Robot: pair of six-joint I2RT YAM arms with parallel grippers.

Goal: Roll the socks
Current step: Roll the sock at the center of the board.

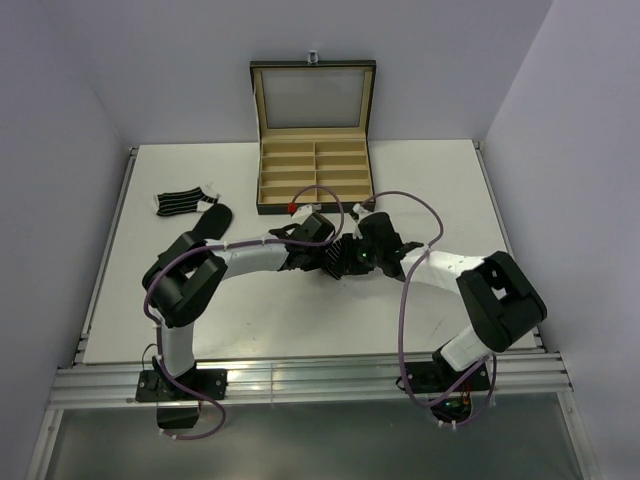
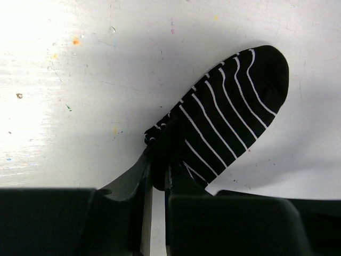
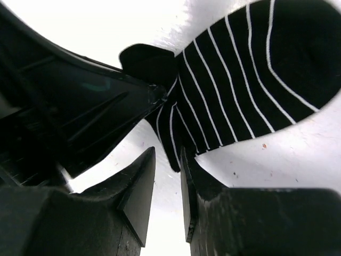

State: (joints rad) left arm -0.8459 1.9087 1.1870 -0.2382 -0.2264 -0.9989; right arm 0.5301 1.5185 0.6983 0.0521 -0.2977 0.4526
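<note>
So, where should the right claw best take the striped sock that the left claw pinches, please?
Probably the bunched end of the striped sock, beside the left claw, the right claw coming straight at the edge facing it: fabric is gathered thick there, while the toe lies flat.

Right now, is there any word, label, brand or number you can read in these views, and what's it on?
No readable text in any view.
striped sock: thin white stripes only, no lettering.
box: no label visible.
left gripper: a faint teal mark on its side, too dim to read.
</note>
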